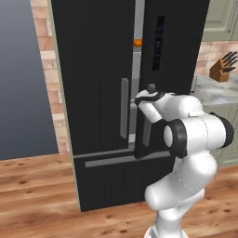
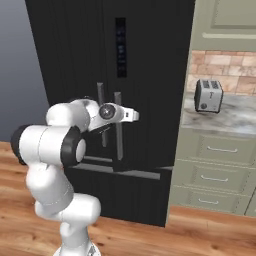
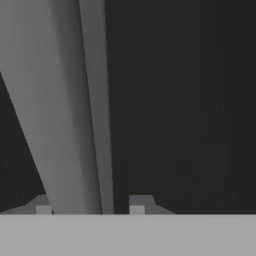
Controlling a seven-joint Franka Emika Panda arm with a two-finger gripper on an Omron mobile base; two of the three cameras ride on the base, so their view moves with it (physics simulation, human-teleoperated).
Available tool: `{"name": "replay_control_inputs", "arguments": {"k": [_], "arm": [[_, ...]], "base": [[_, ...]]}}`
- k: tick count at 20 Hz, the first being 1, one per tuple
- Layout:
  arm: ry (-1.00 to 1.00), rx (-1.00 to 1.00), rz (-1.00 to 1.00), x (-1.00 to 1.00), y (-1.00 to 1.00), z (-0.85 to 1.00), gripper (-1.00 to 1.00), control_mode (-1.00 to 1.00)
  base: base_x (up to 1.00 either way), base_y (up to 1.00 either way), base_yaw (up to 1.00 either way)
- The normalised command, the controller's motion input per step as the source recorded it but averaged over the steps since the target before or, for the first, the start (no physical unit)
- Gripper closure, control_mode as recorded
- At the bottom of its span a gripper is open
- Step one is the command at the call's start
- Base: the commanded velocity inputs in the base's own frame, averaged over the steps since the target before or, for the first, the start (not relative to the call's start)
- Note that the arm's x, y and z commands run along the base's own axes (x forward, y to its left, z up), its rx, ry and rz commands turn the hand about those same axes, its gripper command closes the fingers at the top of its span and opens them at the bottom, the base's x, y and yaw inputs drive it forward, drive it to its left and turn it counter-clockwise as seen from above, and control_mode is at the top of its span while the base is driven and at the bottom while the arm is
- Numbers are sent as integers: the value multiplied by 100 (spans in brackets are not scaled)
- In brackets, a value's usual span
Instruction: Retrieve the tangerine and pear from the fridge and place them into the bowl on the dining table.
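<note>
Labels: none legible | end effector (image 3: 90, 210) clamps fridge (image 1: 93, 69) handle (image 3: 75, 110)

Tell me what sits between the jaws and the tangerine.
The gripper is shut on the right door handle; that partly open door of the fridge stands before the tangerine, per the left base view.

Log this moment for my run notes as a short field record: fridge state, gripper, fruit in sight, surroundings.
fridge: black French-door, right door ajar, a narrow gap showing the pale interior
gripper: closed around the right door's grey handle, which runs between the fingertips in the hand view
tangerine: orange fruit seen through the door gap, up on a shelf
counter: marble top right of the fridge
toaster: on that counter
knife block: on the counter, in the left base view
</note>
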Motion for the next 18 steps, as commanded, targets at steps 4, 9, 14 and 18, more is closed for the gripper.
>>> {"name": "replay_control_inputs", "arguments": {"k": [4, 9, 14, 18], "arm": [[8, 0, 0, -100, -92, 0, 100, -100], [8, 0, 0, -100, -91, 0, 100, -100], [12, 0, 0, -92, -75, 5, -100, -100], [19, 0, 0, -62, -39, 52, -100, -100]], "base": [[0, 0, 0], [0, 0, 0], [0, 0, 0], [0, 0, 0]]}}
